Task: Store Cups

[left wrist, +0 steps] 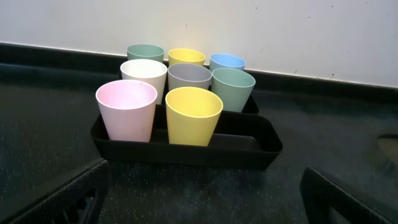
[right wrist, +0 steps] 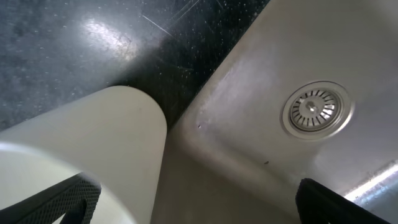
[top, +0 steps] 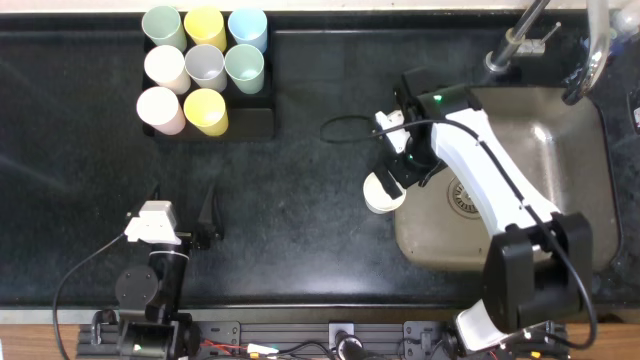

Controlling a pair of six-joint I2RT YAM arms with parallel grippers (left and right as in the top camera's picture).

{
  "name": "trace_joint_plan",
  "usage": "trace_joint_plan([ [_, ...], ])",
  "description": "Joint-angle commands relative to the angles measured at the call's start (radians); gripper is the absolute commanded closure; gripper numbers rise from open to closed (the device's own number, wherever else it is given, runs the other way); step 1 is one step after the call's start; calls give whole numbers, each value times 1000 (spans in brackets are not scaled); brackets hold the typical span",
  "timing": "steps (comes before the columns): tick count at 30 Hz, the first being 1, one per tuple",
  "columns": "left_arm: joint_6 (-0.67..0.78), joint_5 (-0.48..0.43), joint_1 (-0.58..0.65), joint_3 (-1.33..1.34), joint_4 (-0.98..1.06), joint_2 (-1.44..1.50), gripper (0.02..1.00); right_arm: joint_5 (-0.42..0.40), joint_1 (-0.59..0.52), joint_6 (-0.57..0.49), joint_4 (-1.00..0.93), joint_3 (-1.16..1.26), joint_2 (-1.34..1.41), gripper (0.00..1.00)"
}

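A black tray (top: 255,122) at the back left of the dark counter holds several pastel cups (top: 205,68), shown closer as cups (left wrist: 193,112) in the tray (left wrist: 249,142) in the left wrist view. One tray corner is bare. A cream cup (top: 381,195) stands on the counter right at the sink's left rim. My right gripper (top: 398,176) is just above it, open. In its own view the fingers are spread wide and the cream cup (right wrist: 106,155) sits by one finger, off the middle of the right gripper (right wrist: 199,208). My left gripper (top: 182,208) rests open at the front left, facing the tray, with nothing in the left gripper (left wrist: 205,199).
A steel sink (top: 560,130) with a round drain (right wrist: 317,111) fills the right side. A tap (top: 515,35) stands at the back of it. A black cable (top: 345,128) loops over the counter beside the right arm. Bare dark counter (top: 300,220) lies between tray and sink.
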State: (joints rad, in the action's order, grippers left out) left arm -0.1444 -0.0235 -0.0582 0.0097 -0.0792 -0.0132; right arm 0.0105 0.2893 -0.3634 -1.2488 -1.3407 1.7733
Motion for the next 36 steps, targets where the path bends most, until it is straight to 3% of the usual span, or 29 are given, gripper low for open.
trace_joint_plan([
  [1, 25, -10, 8, -2, -3, 8, 18, 0, 0, -11, 5, -15, 3, 29],
  [2, 25, -9, 8, -2, -3, 8, 18, 0, 0, -11, 5, -15, 3, 310],
  [3, 25, -10, 8, -2, -2, 7, 18, 0, 0, -11, 5, -15, 3, 726],
  [4, 25, -10, 8, -2, -3, 7, 18, 0, 0, -11, 5, -15, 3, 956],
  [14, 25, -10, 8, -2, -3, 8, 18, 0, 62, 31, -83, -145, -40, 958],
  [20, 25, -10, 8, -2, -3, 7, 18, 53, 140, 177, -141, -467, -48, 958],
  [26, 25, -10, 8, -2, -3, 7, 18, 15, 254, 250, -71, -746, -13, 956],
  [36, 25, -10, 8, -2, -3, 7, 18, 0, 365, 388, -86, -1339, 383, 958],
])
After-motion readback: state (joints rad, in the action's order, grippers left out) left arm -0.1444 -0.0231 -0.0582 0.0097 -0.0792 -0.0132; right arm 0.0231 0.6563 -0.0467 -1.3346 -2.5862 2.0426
